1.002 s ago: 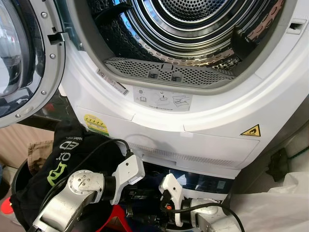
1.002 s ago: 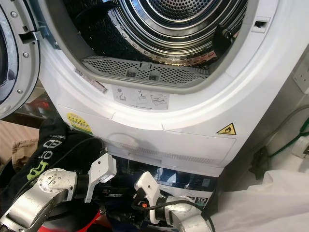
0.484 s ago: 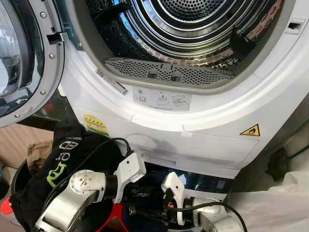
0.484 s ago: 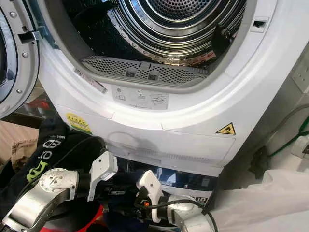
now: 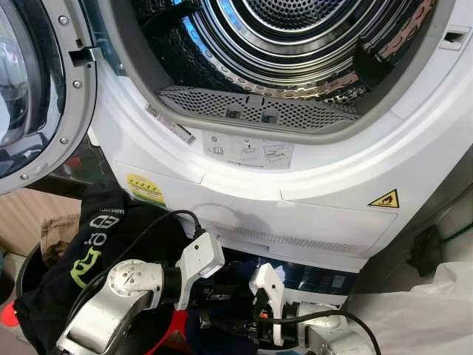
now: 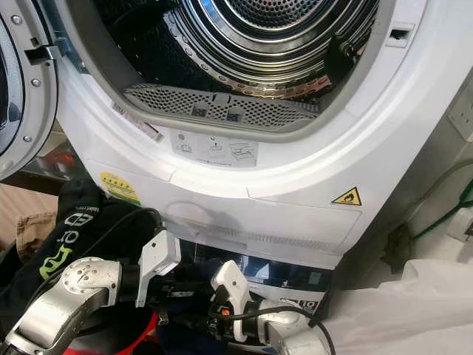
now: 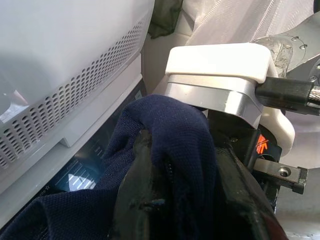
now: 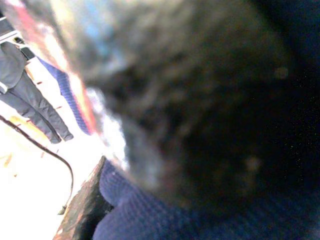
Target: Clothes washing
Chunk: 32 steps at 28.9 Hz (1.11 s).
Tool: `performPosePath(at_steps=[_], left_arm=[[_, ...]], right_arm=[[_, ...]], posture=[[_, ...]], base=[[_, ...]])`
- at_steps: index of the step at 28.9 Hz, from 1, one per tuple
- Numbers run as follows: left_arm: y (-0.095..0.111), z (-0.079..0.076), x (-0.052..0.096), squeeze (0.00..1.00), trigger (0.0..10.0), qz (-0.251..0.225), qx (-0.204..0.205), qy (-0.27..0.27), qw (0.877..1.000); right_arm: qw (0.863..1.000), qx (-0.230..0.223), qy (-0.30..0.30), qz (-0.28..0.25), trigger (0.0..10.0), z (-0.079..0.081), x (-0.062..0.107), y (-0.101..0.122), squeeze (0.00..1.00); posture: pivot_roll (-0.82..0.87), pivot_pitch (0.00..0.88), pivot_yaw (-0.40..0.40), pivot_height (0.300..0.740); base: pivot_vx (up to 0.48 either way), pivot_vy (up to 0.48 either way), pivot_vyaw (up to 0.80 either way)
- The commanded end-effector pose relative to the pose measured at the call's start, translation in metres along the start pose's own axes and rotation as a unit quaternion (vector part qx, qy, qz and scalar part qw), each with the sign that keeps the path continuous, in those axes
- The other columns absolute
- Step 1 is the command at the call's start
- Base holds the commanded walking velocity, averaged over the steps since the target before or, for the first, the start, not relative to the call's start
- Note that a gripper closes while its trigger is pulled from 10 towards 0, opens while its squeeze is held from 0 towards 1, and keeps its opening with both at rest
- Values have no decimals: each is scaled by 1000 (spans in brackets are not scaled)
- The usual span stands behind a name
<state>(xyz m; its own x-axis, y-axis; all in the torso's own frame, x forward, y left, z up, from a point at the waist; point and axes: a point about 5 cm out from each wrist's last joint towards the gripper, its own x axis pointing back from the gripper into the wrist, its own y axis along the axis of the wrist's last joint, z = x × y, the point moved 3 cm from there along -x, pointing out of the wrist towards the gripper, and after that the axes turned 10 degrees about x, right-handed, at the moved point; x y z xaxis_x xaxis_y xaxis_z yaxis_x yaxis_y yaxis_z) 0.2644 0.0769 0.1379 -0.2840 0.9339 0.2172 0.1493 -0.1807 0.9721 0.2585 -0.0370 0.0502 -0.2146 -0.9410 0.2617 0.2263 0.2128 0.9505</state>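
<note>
Low centre of frame, below the open washer drum, left gripper is clamped on navy mesh garment, cloth pinched between its black fingers. Right gripper meets it there; jaw state can't tell, its wrist view is blurred cloth. Black printed garment sits lower left in a basket.

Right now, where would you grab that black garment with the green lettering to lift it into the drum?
Best by the raised fold at the top of the black garment, coming down from above with the left gripper: it hangs draped over the basket rim, so that bunched peak offers loose cloth to pinch.
</note>
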Motion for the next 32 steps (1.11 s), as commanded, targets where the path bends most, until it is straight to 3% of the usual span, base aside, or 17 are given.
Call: performPosePath(at_steps=[1,3,4,5,6,7,8,9,10,11,21,32], left_arm=[[34,-8,-8,0,0,-65,-47,-25,996],[34,-8,-8,0,0,-65,-47,-24,996],[34,-8,-8,0,863,-65,-48,-24,996],[34,-8,-8,0,863,-65,-48,-24,996],[34,-8,-8,0,3059,-64,-48,-26,996],[33,-9,-8,0,4627,-63,-50,-28,996],[33,-9,-8,0,4627,-63,-50,-28,996],[32,-9,-9,0,9765,-59,-51,-27,997],[30,-8,-9,90,10000,-54,-50,-24,997],[30,-7,-9,1000,10000,-53,-47,-20,997],[25,-14,-1,1000,10000,-29,-27,-52,998],[29,-29,33,1000,10000,-7,14,-99,995]], right_arm=[[999,-1,54,-8,0,20,-16,3,0],[998,-1,55,-8,0,20,-15,2,0],[998,-1,57,-10,0,21,-15,3,0],[998,-2,58,-11,0,21,-15,3,0],[998,-2,58,-11,0,21,-15,3,0],[998,-2,58,-11,0,21,-15,3,0],[998,-2,58,-11,0,21,-15,3,0],[998,-1,59,-11,0,22,-15,3,0],[998,-1,59,-11,0,22,-15,3,0],[998,-1,60,-12,0,22,-15,3,0],[998,2,68,-16,0,24,-12,2,0],[998,-20,53,-7,0,15,14,-18,0]], posture=[[6,81,19,740],[6,81,19,740],[7,82,20,740],[7,82,20,740],[7,82,20,740],[6,81,21,740],[6,81,21,740],[6,80,20,740],[6,81,22,740],[7,80,21,740],[4,70,25,740],[15,78,28,740]], base=[[0,0,0],[0,0,0],[0,0,0],[0,0,0],[0,0,0],[0,0,0],[0,0,0],[0,0,0],[0,0,0],[0,0,0],[0,0,0],[0,0,0]])
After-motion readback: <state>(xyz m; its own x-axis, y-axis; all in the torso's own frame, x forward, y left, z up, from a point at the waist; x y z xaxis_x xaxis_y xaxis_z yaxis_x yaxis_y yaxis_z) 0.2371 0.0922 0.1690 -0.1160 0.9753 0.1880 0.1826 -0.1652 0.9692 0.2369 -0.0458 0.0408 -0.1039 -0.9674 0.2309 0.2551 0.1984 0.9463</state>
